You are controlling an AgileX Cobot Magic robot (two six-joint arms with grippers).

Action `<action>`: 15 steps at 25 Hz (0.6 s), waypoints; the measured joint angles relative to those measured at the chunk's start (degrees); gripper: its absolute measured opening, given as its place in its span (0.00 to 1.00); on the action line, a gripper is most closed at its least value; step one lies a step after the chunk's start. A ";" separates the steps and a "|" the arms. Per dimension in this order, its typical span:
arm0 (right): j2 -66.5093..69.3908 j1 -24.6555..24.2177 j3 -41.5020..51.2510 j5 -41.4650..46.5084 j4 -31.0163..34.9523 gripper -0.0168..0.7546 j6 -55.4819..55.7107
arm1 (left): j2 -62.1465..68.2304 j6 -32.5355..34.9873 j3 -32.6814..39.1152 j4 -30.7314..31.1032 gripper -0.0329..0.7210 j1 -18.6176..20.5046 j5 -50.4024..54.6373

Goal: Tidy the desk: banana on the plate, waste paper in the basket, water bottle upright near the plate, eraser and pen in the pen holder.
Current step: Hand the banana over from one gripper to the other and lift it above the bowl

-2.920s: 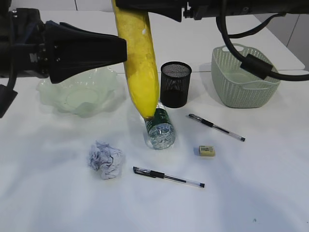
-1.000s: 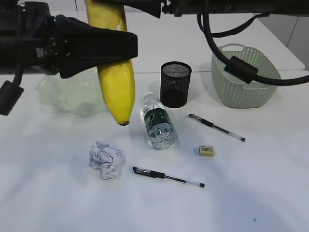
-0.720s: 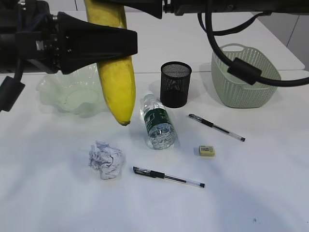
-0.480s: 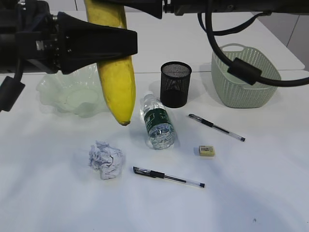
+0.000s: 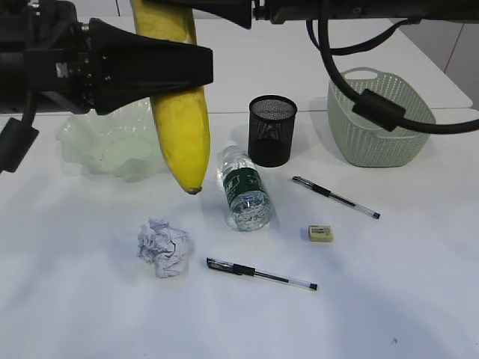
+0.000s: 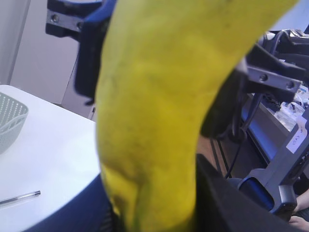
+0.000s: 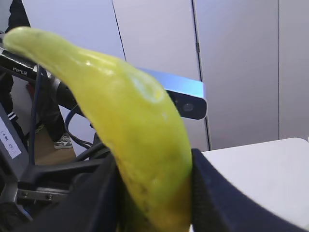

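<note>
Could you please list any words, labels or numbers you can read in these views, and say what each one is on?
"PIPER": on the black robot arm behind the banana, right wrist view.
Water bottle green label: print too small to read.
Eraser sleeve: blurred, unreadable.
White tags in the background: unreadable.

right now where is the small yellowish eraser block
In the exterior view the small yellowish eraser block lies on the white table's right half, just below the upper black pen and right of the lying clear water bottle.
</note>
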 joint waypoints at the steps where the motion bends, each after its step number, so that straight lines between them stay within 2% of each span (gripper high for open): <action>1: 0.00 0.00 0.00 0.00 0.00 0.40 0.00 | 0.00 0.00 0.00 0.00 0.41 0.00 0.00; 15: 0.00 0.00 0.00 0.00 -0.08 0.42 3.58 | 0.00 -0.48 0.00 0.00 0.40 0.00 -0.05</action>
